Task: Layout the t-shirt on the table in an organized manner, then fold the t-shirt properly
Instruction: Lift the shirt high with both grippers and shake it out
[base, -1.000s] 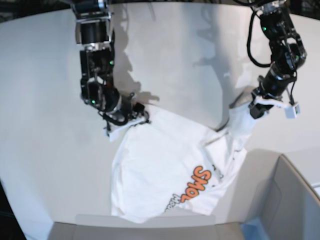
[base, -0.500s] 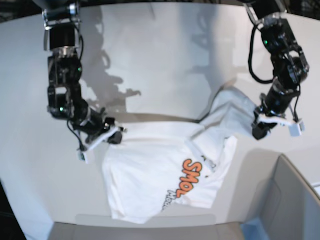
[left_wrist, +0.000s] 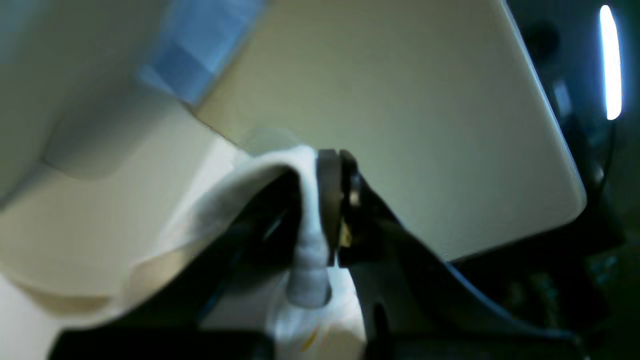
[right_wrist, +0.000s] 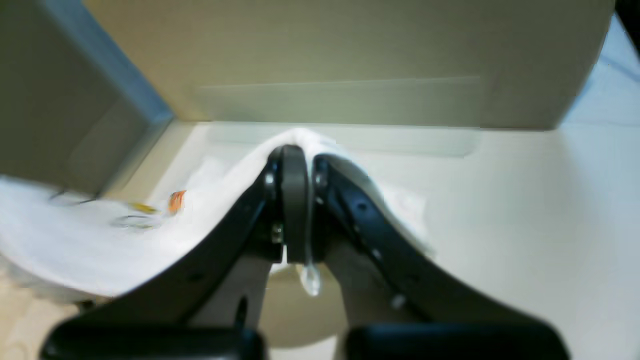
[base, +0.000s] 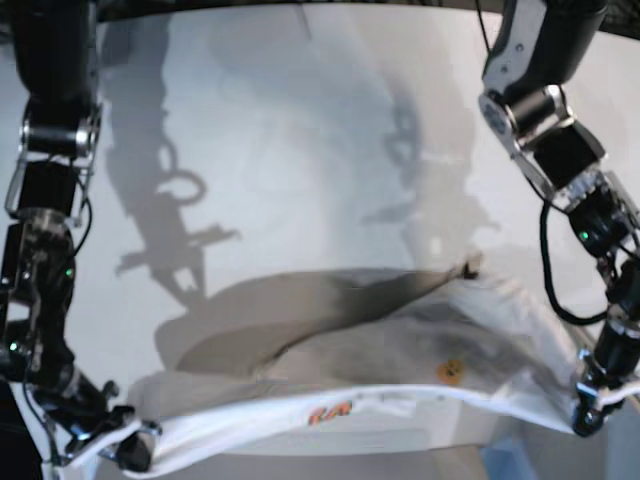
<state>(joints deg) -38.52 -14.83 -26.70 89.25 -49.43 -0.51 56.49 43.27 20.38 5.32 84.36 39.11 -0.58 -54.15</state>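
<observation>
Cloth hung in the air between the two arms: the t-shirt (base: 380, 375) was stretched across the lower part of the base view, lifted off the table (base: 300, 150), with only its shadow lying on the white top beneath it. A scrap of orange lettering (base: 328, 412) showed along its lower edge and a small orange mark further right. The right gripper (base: 128, 452), at the lower left of that frame, had its jaws pressed together on one end of the shirt; the right wrist view showed the two black fingers (right_wrist: 295, 210) nearly touching, white fabric bunched over their tips. The left gripper (base: 590, 415), at the lower right, was likewise clamped on the other end, and in the left wrist view a fold of cloth (left_wrist: 310, 240) ran down between its closed fingers.

A grey open-topped bin (right_wrist: 350, 65) stood just beyond the shirt in the right wrist view, its wall filling the top of the frame, with a blue patch at its corner. What lay inside it I could not tell; the pictures were too blurred
</observation>
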